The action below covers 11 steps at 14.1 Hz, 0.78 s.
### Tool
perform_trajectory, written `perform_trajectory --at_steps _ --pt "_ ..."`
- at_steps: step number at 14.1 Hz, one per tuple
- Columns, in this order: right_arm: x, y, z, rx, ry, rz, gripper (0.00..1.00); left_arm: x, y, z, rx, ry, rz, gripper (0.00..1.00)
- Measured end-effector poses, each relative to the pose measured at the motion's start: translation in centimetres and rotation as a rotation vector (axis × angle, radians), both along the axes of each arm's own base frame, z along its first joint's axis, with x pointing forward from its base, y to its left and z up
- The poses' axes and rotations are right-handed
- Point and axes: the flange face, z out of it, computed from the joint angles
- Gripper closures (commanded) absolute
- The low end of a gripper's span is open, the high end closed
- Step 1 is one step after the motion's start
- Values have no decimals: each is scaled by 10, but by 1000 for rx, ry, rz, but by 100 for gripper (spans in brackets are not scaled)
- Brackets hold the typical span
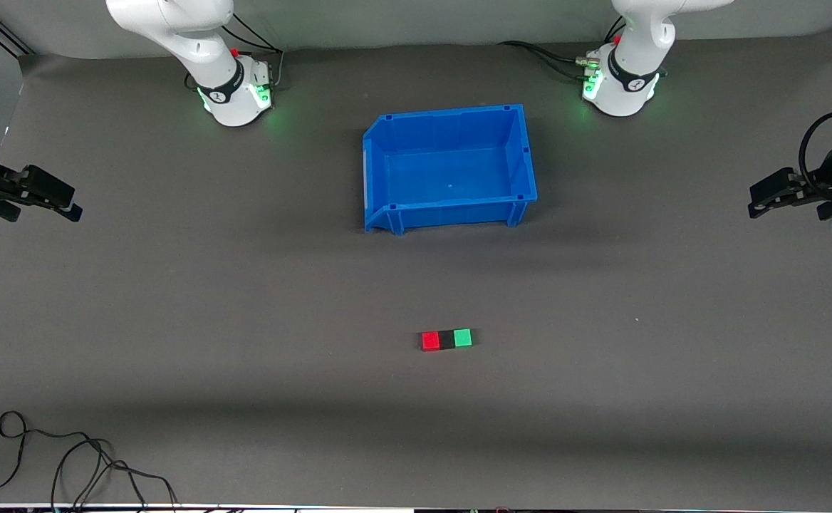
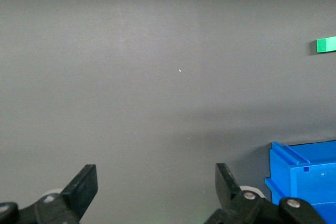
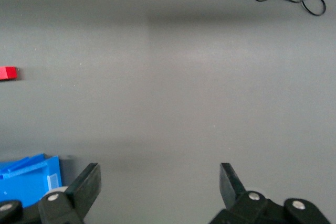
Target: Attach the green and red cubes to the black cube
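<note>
The red cube [image 1: 429,340], the black cube [image 1: 446,340] and the green cube [image 1: 463,338] lie touching in one row on the grey table, black in the middle, nearer to the front camera than the blue bin [image 1: 375,167]. The green cube also shows in the left wrist view [image 2: 326,45], the red cube in the right wrist view [image 3: 8,73]. My left gripper [image 1: 761,201] is open and empty, waiting at the left arm's end of the table. My right gripper [image 1: 67,203] is open and empty, waiting at the right arm's end.
The blue bin stands empty between the two arm bases; its corner shows in the left wrist view [image 2: 304,182] and in the right wrist view [image 3: 29,182]. A loose black cable [image 1: 67,456] lies at the table's front edge toward the right arm's end.
</note>
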Motion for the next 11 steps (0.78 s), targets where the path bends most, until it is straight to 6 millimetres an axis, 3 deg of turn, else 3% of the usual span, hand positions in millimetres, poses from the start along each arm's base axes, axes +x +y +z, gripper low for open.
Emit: perform_trajectory --at_steps 11 --pt "5 5 -11 -1 66 15 0 0 -3 -1 3 8 -2 0"
